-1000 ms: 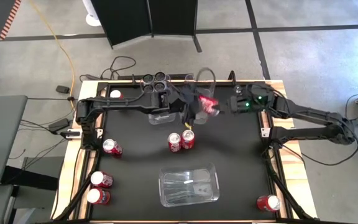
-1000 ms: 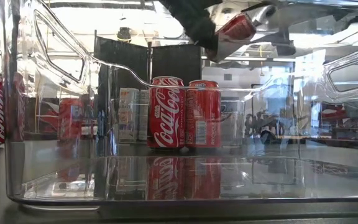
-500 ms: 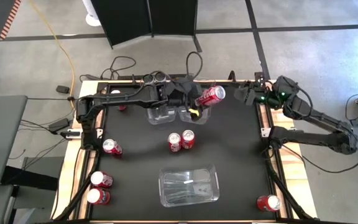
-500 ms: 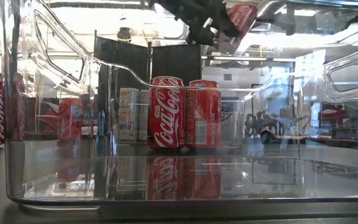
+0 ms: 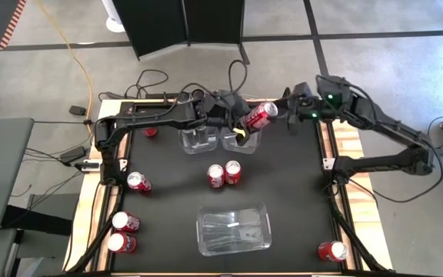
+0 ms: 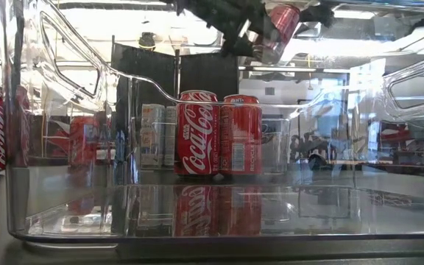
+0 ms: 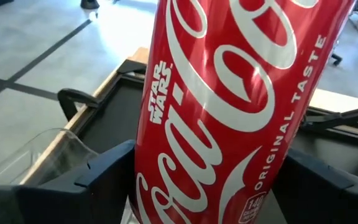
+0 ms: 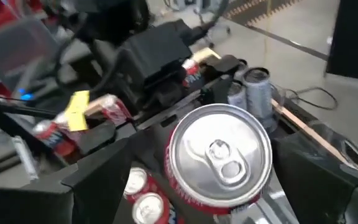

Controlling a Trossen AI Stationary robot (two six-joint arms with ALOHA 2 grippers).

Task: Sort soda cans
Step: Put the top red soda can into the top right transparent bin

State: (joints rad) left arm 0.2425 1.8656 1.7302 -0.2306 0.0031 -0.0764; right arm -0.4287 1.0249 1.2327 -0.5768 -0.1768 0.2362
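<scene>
Black table (image 5: pixel 298 200), clear bin (image 5: pixel 234 228) near its front; left gripper (image 5: pixel 246 123) clamped on a red Coca-Cola can (image 5: pixel 259 116) above the far bins; right gripper (image 5: pixel 292 117) just beside it, jaws wide, empty.

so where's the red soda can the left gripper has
In the high view the red soda can is held aloft in the left gripper at the table's far middle, above the clear plastic bins, the right gripper facing it.
</scene>
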